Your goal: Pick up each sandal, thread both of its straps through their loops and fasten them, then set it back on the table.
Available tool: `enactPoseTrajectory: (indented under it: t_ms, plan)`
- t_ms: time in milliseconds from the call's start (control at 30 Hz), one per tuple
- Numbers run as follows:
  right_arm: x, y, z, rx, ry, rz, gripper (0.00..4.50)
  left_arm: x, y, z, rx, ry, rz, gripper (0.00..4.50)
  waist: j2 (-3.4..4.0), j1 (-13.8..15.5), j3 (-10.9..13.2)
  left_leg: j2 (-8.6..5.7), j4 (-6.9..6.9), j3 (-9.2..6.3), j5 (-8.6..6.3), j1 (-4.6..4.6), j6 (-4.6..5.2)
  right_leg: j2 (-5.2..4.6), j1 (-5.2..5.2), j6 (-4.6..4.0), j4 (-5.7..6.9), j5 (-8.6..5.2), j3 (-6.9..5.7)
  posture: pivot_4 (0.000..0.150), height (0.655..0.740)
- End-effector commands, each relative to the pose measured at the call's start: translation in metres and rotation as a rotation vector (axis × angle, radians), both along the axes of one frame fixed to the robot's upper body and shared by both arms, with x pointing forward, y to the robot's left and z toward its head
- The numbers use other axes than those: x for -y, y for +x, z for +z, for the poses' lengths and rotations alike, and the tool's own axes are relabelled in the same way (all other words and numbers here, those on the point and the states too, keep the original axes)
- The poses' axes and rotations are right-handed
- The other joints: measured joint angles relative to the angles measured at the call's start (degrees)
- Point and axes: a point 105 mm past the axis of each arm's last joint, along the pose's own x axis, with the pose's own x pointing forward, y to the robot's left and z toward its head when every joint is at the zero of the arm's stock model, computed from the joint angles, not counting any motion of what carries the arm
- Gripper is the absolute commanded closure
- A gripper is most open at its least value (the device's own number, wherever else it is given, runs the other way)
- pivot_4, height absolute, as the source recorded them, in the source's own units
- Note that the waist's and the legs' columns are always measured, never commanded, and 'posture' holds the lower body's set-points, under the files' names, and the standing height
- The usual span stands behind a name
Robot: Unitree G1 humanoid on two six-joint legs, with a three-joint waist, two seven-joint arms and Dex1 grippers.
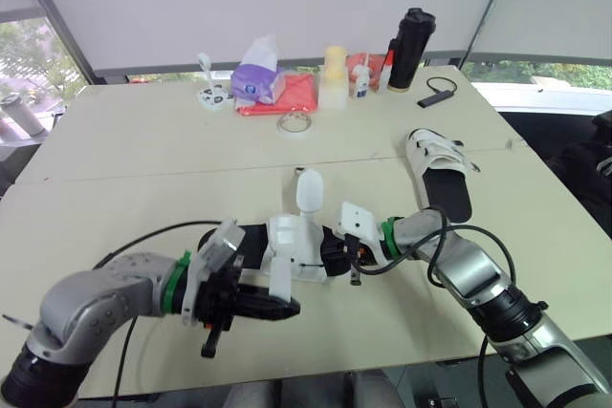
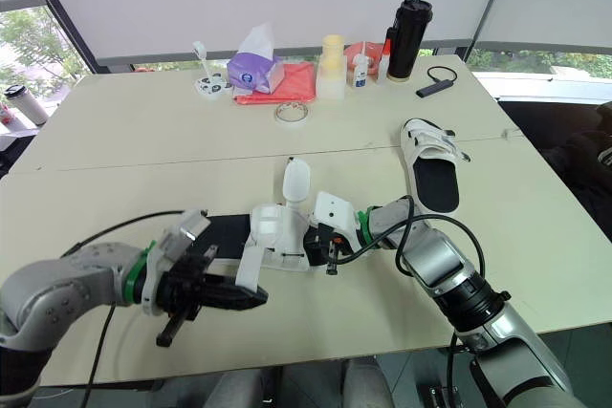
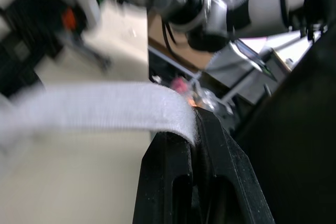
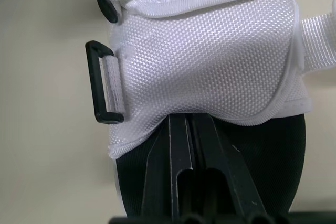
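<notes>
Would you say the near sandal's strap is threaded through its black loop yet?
One strap is, the other isn't: one black loop holds only its own webbing, while the left pincer pinches the threaded strap.

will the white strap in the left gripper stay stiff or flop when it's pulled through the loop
Probably floppy: the strap is thin woven webbing that bows between the sandal and the left gripper, whose jaws pinch its tip. Likely light and not slippery, given its fuzzy face. The black loop looks narrow, so a limp strap may buckle.
</notes>
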Motion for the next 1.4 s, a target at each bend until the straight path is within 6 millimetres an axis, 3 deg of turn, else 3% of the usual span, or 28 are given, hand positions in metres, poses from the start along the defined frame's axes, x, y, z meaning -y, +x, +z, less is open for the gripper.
enactPoseTrajectory:
  t_ms: [33,200,300,500,600,833,1000,1267,1400]
  plan:
    - [0.008,0.003,-0.017,-0.03,-0.058,-0.049,4.5,0.001,0.013,0.024,0.063,-0.079,0.04,4.44,0.0,0.0,0.0,0.0,0.0,0.02,0.0,0.0,0.0,0.01,-0.01,0.0,0.0,0.0,0.01,0.15,0.74]
    - [0.008,0.004,-0.016,-0.026,-0.057,-0.05,4.5,0.004,0.045,0.021,0.072,-0.072,0.168,4.44,-0.04,0.0,0.0,-0.09,0.0,0.02,0.02,0.0,0.03,0.06,0.01,0.01,0.01,0.01,0.01,0.15,0.74]
    - [0.008,0.004,-0.016,-0.025,-0.057,-0.051,4.5,0.005,0.052,0.019,0.061,-0.066,0.196,4.44,-0.05,0.0,0.0,-0.1,0.0,0.02,0.02,0.0,0.03,0.09,0.0,0.01,0.01,0.01,0.0,0.15,0.74]
    - [0.009,0.004,-0.016,-0.022,-0.06,-0.055,4.5,0.007,0.081,0.004,-0.111,-0.116,0.293,4.44,-0.04,0.2,0.0,-0.1,0.02,0.01,0.03,0.04,0.03,0.13,0.04,0.01,0.03,0.02,-0.01,0.15,0.74]
    - [0.01,0.004,-0.016,-0.021,-0.063,-0.056,4.5,0.009,0.1,0.002,-0.187,-0.165,0.368,3.49,-0.09,0.2,0.0,-0.11,0.09,-0.02,0.03,0.09,0.03,0.13,0.16,0.03,0.04,0.02,-0.06,0.15,0.74]
    - [0.009,0.004,-0.016,-0.02,-0.062,-0.055,4.5,0.01,0.116,-0.011,-0.209,-0.153,0.44,0.03,-0.09,0.1,0.0,-0.12,0.07,-0.01,0.03,0.09,0.02,0.15,0.15,0.05,0.04,0.02,-0.05,0.15,0.74]
    - [0.01,0.004,-0.016,-0.02,-0.063,-0.057,4.5,0.0,0.14,-0.019,-0.14,-0.131,0.596,0.03,-0.1,0.2,0.0,-0.13,0.08,0.01,0.04,0.17,0.0,0.15,0.25,0.03,0.04,0.03,-0.06,0.15,0.74]
    - [0.01,0.004,-0.017,-0.022,-0.066,-0.057,4.5,-0.039,0.181,0.034,-0.089,-0.366,0.833,0.03,-0.17,0.1,0.0,-0.13,0.08,-0.01,0.04,0.15,0.0,0.15,0.24,0.06,0.04,0.03,-0.08,0.15,0.74]
    - [0.01,0.004,-0.017,-0.021,-0.066,-0.056,4.5,-0.044,0.178,0.029,-0.08,-0.305,0.831,0.03,-0.16,0.0,0.0,-0.16,0.08,0.03,0.04,0.18,-0.01,0.15,0.26,0.26,0.03,0.11,-0.08,0.15,0.74]
